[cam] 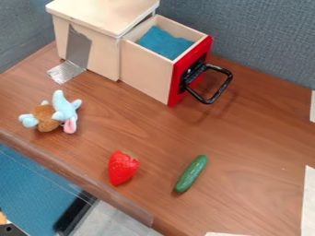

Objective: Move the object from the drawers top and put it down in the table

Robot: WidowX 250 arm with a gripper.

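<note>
The light wooden drawer unit (102, 14) stands at the upper left, and its flat top is bare. Its drawer (148, 71) is pulled out to the right, with a red front and a black handle; a blue cloth (163, 42) lies inside. On the brown wooden table (258, 133) lie a blue and brown plush toy (46, 116) at left, a red strawberry (122, 167) near the front edge, and a green cucumber (190, 174) to the right of the strawberry.
Silver tape (66, 71) runs from the unit's side onto the table. The black handle (221, 90) juts out over the tabletop. A raised clear strip (80, 179) borders the front left edge. Grey-blue walls (265, 41) stand behind. White paper pieces (309, 203) lie at the right.
</note>
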